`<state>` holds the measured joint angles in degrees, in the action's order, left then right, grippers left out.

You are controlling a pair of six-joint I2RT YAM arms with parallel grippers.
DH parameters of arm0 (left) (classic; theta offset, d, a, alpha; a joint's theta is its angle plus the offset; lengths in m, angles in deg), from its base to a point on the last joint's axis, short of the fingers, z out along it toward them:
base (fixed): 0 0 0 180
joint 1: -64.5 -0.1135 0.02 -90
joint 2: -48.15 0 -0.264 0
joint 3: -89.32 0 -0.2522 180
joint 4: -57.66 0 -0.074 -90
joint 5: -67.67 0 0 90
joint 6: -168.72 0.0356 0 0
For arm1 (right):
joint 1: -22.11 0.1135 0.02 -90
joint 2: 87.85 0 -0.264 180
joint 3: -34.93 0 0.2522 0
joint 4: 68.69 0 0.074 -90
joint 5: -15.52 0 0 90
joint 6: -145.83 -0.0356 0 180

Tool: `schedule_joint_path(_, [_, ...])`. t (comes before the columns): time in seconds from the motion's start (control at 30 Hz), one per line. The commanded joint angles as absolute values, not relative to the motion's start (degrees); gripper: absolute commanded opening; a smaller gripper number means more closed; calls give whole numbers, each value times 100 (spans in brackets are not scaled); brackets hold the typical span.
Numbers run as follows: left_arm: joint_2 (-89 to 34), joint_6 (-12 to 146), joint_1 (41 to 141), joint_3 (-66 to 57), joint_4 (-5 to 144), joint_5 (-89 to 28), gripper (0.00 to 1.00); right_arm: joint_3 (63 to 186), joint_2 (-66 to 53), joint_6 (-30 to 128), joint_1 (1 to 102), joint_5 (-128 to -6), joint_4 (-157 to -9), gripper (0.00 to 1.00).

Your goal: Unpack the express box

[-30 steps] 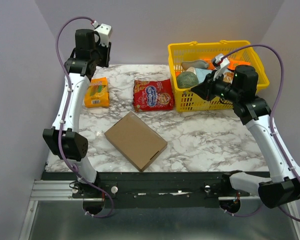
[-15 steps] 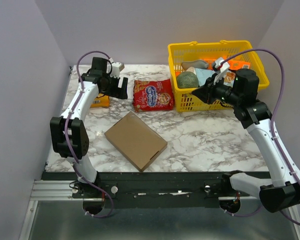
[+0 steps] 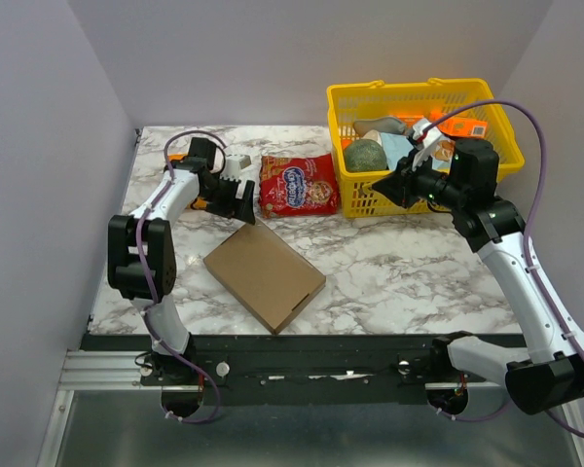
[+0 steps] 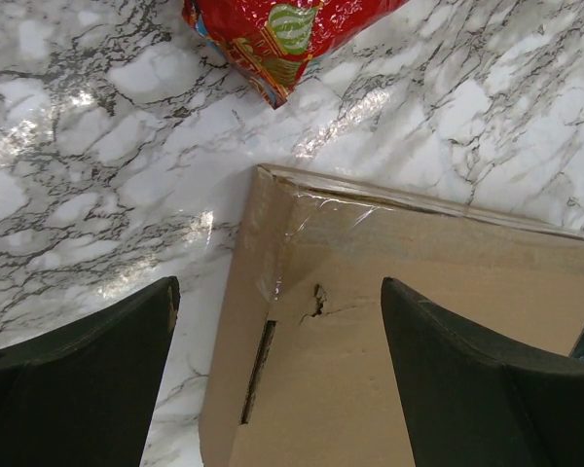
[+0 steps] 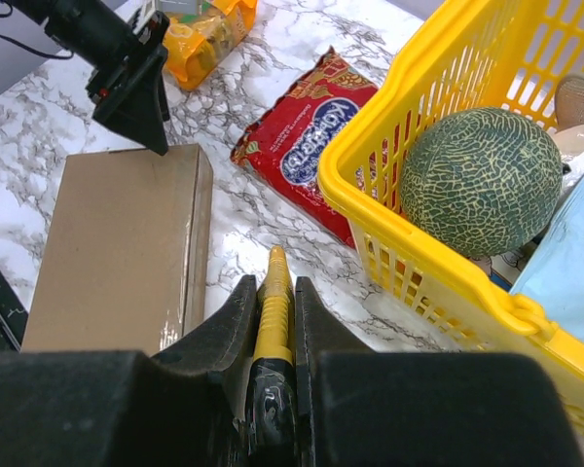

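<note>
The express box [image 3: 264, 274] is a flat brown cardboard mailer lying closed and skewed on the marble table. It also shows in the left wrist view [image 4: 399, 341] and the right wrist view [image 5: 117, 253]. My left gripper [image 3: 241, 199] is open and empty, and hovers over the box's far corner with its fingers [image 4: 78, 360] straddling that corner. My right gripper [image 3: 394, 185] is shut on a yellow and black pen-like tool [image 5: 276, 292]. It hangs in front of the basket, right of the box, with the tool's tip pointing left, nearly level.
A red snack bag [image 3: 298, 183] lies behind the box. An orange snack bag [image 5: 209, 34] lies at the far left, mostly hidden under the left arm. The yellow basket [image 3: 419, 97] at the back right holds a green melon [image 3: 365, 156] and several packets.
My left arm has swung down from the back left, past the orange bag, to the box's far corner. My right gripper has barely shifted and holds the tool throughout.
</note>
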<state>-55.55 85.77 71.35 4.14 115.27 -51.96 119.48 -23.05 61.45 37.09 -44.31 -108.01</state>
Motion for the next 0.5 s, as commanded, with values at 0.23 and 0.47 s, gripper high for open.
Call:
schedule_joint_path(0.23, [-5995, 8364, 7135, 262, 11158, -6004, 91, 11848, -2097, 6215, 3705, -3934, -10803, 0])
schedule_joint_path(0.47, [-6162, 8390, 7127, -175, 11237, -5907, 78, 11611, -1939, 6295, 4109, -5250, -10224, 0])
